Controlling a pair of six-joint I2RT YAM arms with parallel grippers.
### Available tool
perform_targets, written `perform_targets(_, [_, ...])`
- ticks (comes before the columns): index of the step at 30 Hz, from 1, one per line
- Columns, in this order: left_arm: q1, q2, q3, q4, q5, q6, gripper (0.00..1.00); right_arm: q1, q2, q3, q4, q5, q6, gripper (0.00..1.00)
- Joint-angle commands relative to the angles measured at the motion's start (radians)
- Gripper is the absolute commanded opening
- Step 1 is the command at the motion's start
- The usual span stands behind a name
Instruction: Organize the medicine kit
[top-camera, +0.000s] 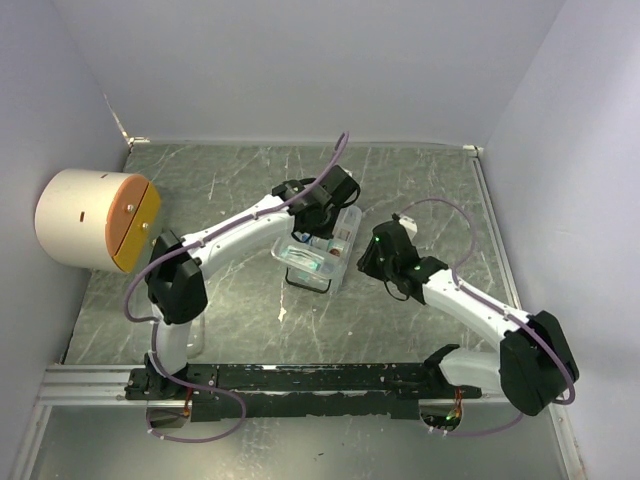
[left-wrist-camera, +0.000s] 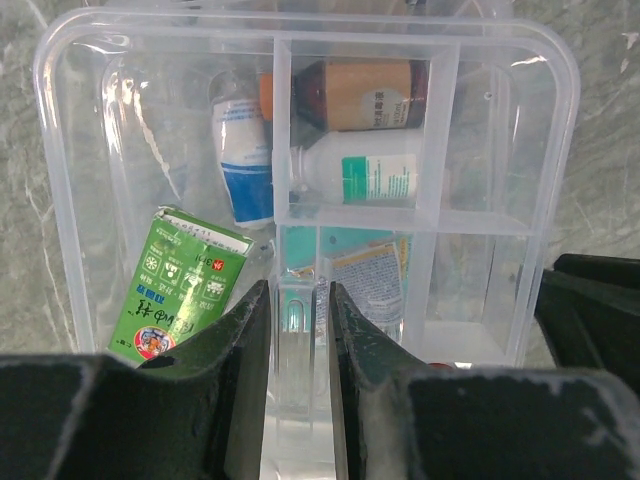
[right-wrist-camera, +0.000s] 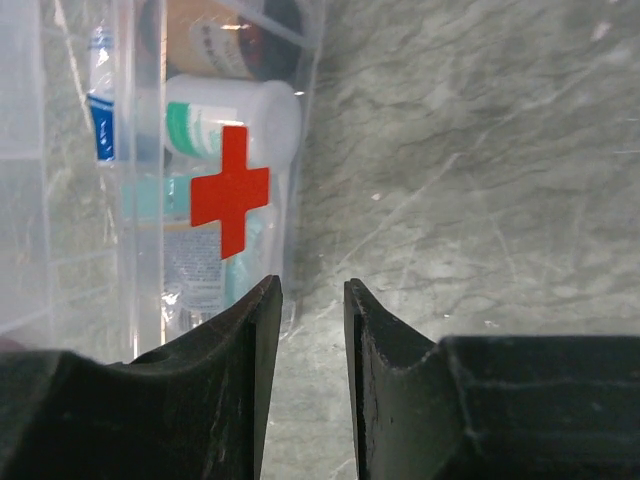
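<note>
Left end effector (left-wrist-camera: 298, 305) is pinching a clear plastic edge of the medicine kit (left-wrist-camera: 522, 130), with its two black fingers close together. Right end effector (right-wrist-camera: 310, 300) is hovering just beside the kit wall with the red cross (right-wrist-camera: 230, 190). Its fingers are only a little apart and are holding nothing, with bare desk (right-wrist-camera: 480, 150) showing between them. The kit is sitting in the middle of the desk, between the two arms.

I think most of the job is looking done. A brown bottle (left-wrist-camera: 352, 95) and a white bottle (left-wrist-camera: 370, 175) are lying side by side in the kit beneath the divided tray (left-wrist-camera: 285, 215). A blue-and-white tube (left-wrist-camera: 243, 160) is lying to their left, and some packets (left-wrist-camera: 365, 280) are showing nearer the fingers. A green box (left-wrist-camera: 175, 290) is leaning crooked, so it is likely needing a tidy. Closing the kit is probably waiting too, though I cannot tell where the lid is.

The kit is looking hard, shiny and see-through, with round corners and straight little walls. The bottles are looking round and smooth. The box is looking like thin card with sharp corners. The desk is looking like grey-green stone with pale lines.
</note>
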Motion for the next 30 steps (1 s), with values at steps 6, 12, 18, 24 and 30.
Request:
perform_targets(6, [-0.007,0.038,0.088,-0.03,-0.06,0.015,0.17,0.0,0.065,-0.017,0.167,-0.212,-0.052,0.32])
perform_targets(12, [-0.006,0.051,0.1,-0.026,-0.05,0.026,0.17,0.001,0.08,-0.021,0.202,-0.255,-0.053,0.39])
perform_targets(18, [-0.006,0.066,0.111,-0.036,-0.056,0.033,0.17,0.0,0.077,-0.024,0.191,-0.227,-0.045,0.43])
perform_targets(24, [-0.005,0.079,0.119,-0.055,-0.069,0.043,0.17,0.0,0.054,-0.028,0.141,-0.14,-0.013,0.41])
perform_targets(30, [-0.006,0.097,0.126,-0.055,-0.06,0.05,0.17,0.0,0.022,-0.04,0.111,-0.07,0.011,0.41])
